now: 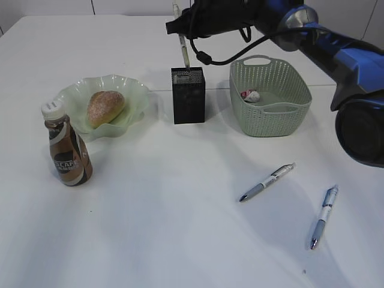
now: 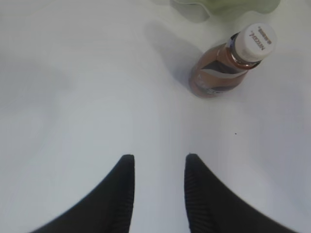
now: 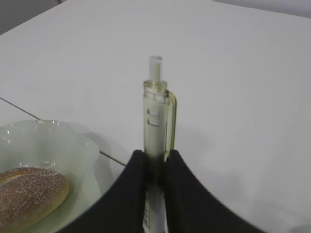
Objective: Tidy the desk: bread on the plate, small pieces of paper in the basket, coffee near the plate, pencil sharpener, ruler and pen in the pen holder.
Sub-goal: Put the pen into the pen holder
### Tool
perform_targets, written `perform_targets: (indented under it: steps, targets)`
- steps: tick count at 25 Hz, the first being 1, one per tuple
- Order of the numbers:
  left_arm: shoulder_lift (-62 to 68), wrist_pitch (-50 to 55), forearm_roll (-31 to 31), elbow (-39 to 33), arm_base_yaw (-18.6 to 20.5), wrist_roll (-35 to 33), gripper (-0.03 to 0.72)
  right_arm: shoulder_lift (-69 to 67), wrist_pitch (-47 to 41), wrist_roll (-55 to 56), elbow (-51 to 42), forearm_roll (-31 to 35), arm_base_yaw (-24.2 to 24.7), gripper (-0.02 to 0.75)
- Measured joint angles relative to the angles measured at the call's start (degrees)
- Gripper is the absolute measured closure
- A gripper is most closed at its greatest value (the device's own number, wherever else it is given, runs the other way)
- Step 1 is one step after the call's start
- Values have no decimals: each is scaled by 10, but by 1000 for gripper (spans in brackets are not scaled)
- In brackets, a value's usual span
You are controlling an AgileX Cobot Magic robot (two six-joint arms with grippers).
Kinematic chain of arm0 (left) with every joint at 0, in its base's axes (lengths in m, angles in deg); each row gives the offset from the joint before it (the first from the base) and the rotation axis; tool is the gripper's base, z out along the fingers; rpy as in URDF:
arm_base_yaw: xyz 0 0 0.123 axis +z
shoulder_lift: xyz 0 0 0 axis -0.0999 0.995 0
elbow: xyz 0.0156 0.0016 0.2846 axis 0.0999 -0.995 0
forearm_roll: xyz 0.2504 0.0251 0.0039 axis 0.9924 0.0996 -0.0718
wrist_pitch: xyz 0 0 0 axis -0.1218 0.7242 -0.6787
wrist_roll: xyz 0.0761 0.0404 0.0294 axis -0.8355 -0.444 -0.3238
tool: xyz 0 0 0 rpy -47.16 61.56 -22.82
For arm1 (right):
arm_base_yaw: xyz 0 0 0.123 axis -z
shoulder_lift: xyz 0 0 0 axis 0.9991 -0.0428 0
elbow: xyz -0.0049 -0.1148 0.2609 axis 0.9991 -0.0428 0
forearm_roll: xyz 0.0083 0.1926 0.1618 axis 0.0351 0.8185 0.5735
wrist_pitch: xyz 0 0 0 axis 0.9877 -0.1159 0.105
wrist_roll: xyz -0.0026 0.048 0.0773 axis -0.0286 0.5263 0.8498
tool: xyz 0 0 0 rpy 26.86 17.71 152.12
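Note:
My right gripper (image 1: 180, 27) (image 3: 155, 155) is shut on a pale pen (image 1: 183, 48) (image 3: 156, 111), held upright with its lower end at the mouth of the black mesh pen holder (image 1: 188, 96). The bread (image 1: 105, 108) (image 3: 29, 194) lies in the wavy green plate (image 1: 135, 96) (image 3: 53, 141). The coffee (image 1: 67, 147) (image 2: 228, 65) stands just in front of the plate. A crumpled paper (image 1: 250, 95) sits in the basket (image 1: 270, 96). My left gripper (image 2: 159, 158) hangs open over bare desk, short of the coffee. Ruler and pencil sharpener are out of view.
Two more pens lie on the white desk at the front right, one (image 1: 267, 182) nearer the middle and one (image 1: 323, 216) closer to the edge. The right arm (image 1: 336, 48) reaches in over the basket from the right.

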Motion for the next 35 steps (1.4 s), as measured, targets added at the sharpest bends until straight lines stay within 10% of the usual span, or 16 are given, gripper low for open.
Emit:
perform_targets:
  steps: [20,27,35]
  targets:
    - [0,-2,0,0,0,0,448,-37,11,-15,0,51,0,636]
    - [0,-2,0,0,0,0,448,-37,-4,-15,0,63,0,451]
    - [0,-3,0,0,0,0,448,-37,-39,-15,0,63,0,418]
